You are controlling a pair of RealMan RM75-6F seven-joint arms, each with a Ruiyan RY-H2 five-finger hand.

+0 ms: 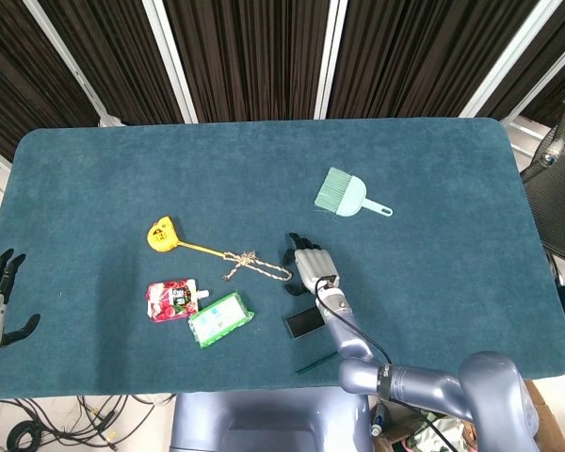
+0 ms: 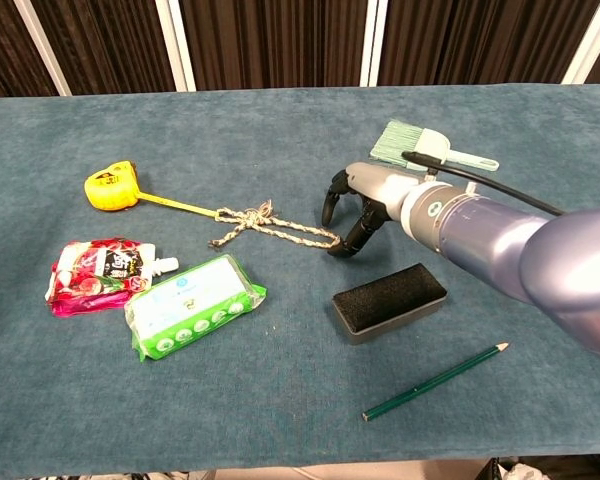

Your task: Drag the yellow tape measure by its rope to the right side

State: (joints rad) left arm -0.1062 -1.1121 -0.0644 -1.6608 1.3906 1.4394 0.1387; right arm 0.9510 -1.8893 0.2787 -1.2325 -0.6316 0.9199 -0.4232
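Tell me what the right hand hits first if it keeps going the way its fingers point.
Probably the rope: the right hand's fingertips point down-left at its free end, almost touching. Exact contact is unclear.

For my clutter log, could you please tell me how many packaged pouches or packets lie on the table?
2: a red pouch near the front left, and a green packet beside it, just to its right. None seems hidden.
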